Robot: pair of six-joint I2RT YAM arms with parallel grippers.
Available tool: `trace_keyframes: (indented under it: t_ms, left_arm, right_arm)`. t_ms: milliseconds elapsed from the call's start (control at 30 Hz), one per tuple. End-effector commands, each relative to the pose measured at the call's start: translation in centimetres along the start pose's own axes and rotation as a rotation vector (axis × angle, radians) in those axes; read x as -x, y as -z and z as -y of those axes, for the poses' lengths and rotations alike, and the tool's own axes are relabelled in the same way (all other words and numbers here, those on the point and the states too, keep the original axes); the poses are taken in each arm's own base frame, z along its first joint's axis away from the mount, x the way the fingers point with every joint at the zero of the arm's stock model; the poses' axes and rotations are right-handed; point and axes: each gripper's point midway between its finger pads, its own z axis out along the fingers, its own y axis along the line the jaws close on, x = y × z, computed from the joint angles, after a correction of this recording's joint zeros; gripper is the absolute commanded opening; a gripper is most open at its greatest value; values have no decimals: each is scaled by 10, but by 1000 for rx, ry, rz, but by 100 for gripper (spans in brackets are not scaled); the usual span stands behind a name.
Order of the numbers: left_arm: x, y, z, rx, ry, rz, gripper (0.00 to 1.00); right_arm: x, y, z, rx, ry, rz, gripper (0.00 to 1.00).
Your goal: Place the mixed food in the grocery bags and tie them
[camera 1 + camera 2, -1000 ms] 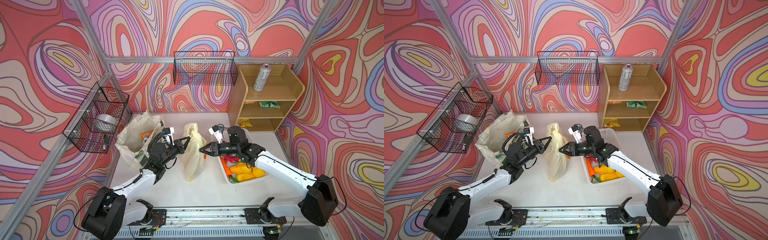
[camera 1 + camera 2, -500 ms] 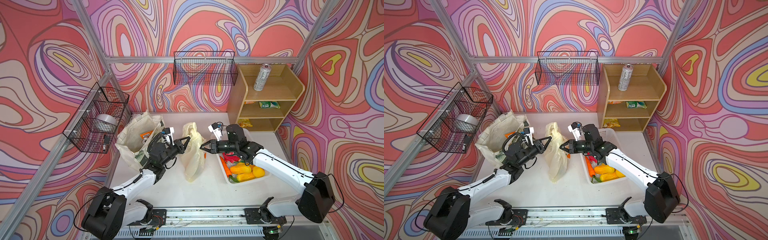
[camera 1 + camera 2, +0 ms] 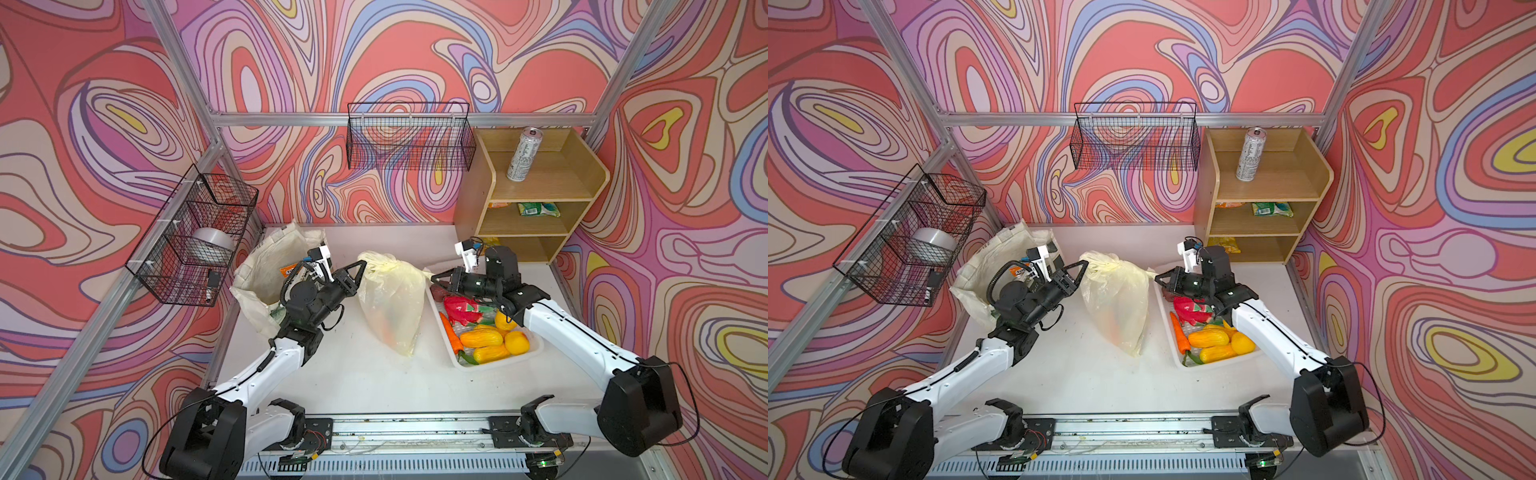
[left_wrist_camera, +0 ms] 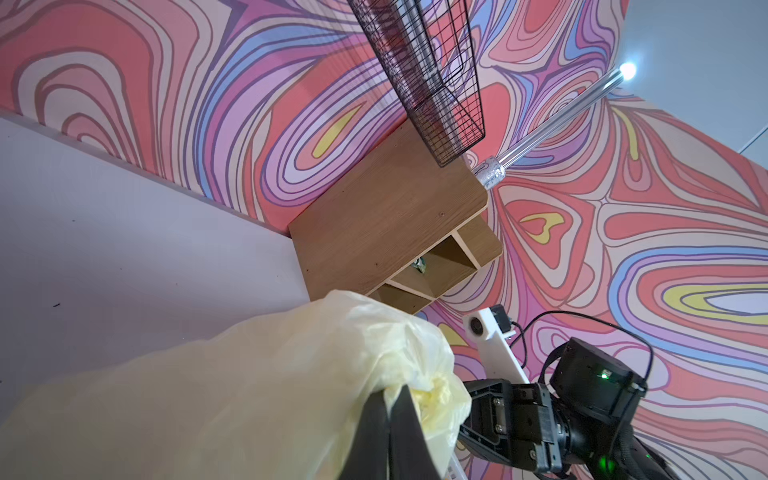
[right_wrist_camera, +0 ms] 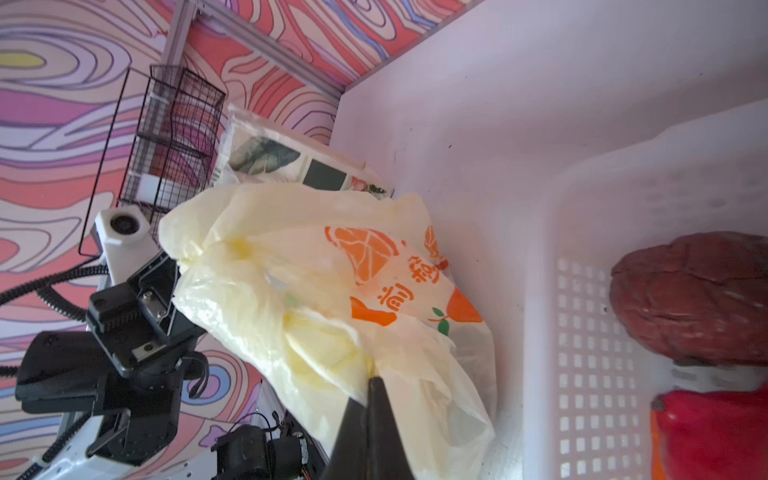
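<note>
Bulging pale-yellow bag (image 3: pixel 390 303) with orange print sits mid-frame. The left gripper (image 3: pixel 361 265) and right gripper (image 3: pixel 434 277) each pinch its top, fully closed. Tote (image 3: pixel 266 270) left, basket (image 3: pixel 496 362) right.

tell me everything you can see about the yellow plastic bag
The plastic bag is thin, crinkled, translucent pale-yellow film with an orange print; orange contents show faintly through. It hangs from the two grippers over the white table between the canvas tote and the white lattice basket. Its mouth is bunched: the left gripper is shut on the gathered top, the right gripper pinches a fold on its other side.
</note>
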Motion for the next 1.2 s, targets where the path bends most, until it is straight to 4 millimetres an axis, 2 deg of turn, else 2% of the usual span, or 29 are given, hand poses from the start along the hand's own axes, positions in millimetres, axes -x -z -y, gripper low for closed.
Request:
trace_keyframes:
  t_ms: [0,100,233,333,500,567,667,733,933,1033,1100,1167]
  left_arm:
    - [28,4,19,-39,-4,86,0]
    - [26,3,20,-46,6,70,0]
    - [21,-9,27,-81,22,10,0]
    - [12,-19,33,-113,37,-42,0]
    - [-27,-36,32,-113,60,-148,0]
    - [-46,-39,27,-100,71,-192,0]
    - [-67,-39,23,-101,86,-221,0]
    - [-69,-37,24,-111,91,-220,0]
    - [-34,-30,44,-82,-21,-138,0]
    - [4,-19,49,-67,-47,-43,0]
    - [34,-6,42,-48,-29,49,0]
    - [64,12,25,-11,10,153,0]
  right_arm:
    - [11,10,10,-31,-35,61,0]
    - [15,4,6,7,-46,60,0]
    - [20,-8,-3,84,-63,34,0]
    - [15,-18,-23,130,-22,-7,0]
    - [-3,-41,-67,190,70,-69,0]
    - [-6,-49,-78,211,81,-79,0]
    - [-6,-58,-77,208,76,-81,0]
    - [-7,-63,-69,182,66,-80,0]
    - [-11,-73,-22,70,20,-77,0]
    - [-3,-65,11,19,-29,-49,0]
    - [5,-52,32,-14,-63,-17,0]
    - [16,-36,52,-50,-97,23,0]
